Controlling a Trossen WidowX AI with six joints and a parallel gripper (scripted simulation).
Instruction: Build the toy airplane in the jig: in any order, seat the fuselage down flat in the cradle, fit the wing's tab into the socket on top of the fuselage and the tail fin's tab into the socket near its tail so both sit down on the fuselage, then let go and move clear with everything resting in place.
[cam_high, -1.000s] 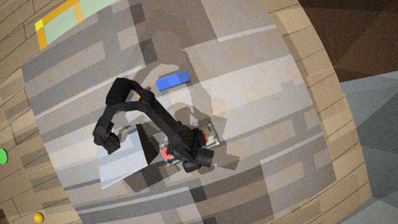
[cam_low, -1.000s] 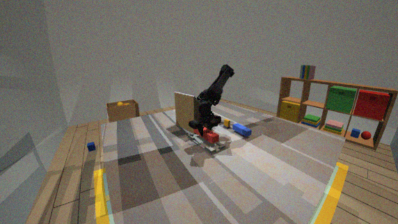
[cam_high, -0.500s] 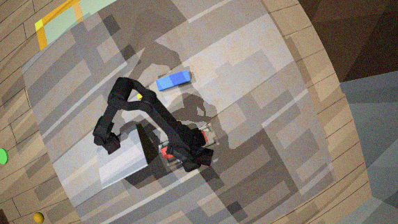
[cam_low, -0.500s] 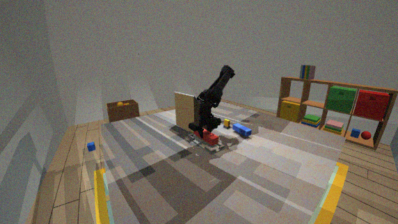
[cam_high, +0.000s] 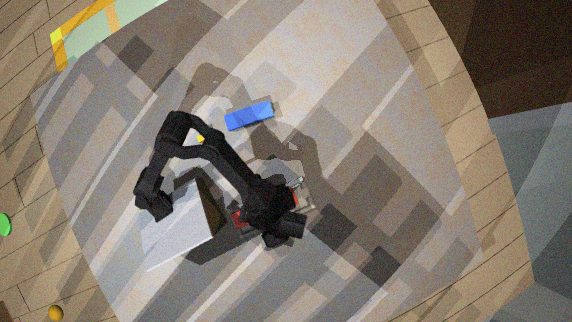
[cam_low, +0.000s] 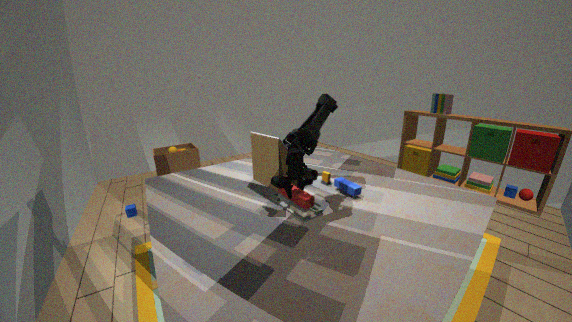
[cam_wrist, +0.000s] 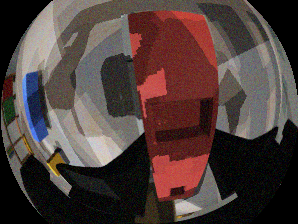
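The red fuselage lies lengthwise in or just over the grey cradle; whether it is fully down is hard to tell. My gripper is shut on the fuselage, a black finger against each side near the large top socket. That socket and the small socket near the tail are empty in the wrist view. The blue wing lies apart on the table. The yellow tail fin stands between the wing and the arm.
An upright panel stands close beside the cradle and the arm. A shelf with coloured bins, a wooden box and a small blue cube are farther off. Broad patterned shadows cross the table.
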